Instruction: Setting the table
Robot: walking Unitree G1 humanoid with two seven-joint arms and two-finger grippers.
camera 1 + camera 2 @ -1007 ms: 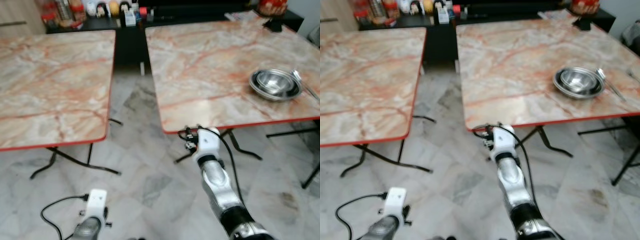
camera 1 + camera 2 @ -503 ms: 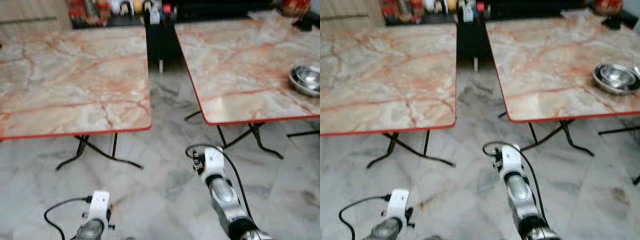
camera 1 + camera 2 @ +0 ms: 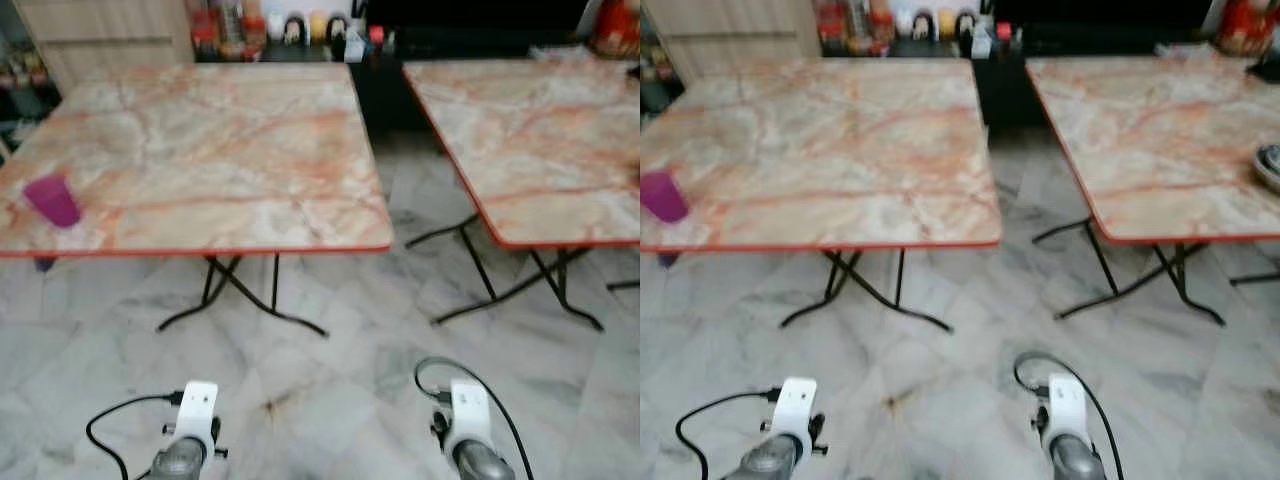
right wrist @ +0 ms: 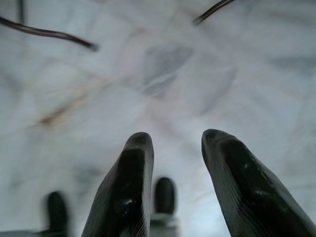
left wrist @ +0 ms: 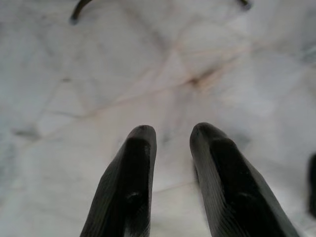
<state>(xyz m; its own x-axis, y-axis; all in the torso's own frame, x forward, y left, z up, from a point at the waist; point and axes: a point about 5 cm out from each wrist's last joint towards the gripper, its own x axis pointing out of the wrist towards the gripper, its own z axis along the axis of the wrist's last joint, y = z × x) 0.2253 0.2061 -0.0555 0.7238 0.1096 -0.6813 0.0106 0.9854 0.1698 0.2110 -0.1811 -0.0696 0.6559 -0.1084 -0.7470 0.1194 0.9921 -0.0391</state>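
Both my grippers hang low over the marble floor (image 3: 330, 390), the left gripper (image 5: 170, 136) and the right gripper (image 4: 175, 143) each with fingers spread and nothing between them. Well ahead of my left gripper and off to its left, a purple cup (image 3: 52, 200) stands upright near the front left edge of the left table (image 3: 220, 150). Ahead of my right gripper and off to its right stands the right table (image 3: 530, 130), with a metal bowl (image 3: 1270, 165) at its far right.

Left gripper (image 5: 170, 129) over pale marble floor (image 5: 74, 98). Black fingers (image 5: 133, 168) slightly parted, empty. Dark table-leg ends at the edge
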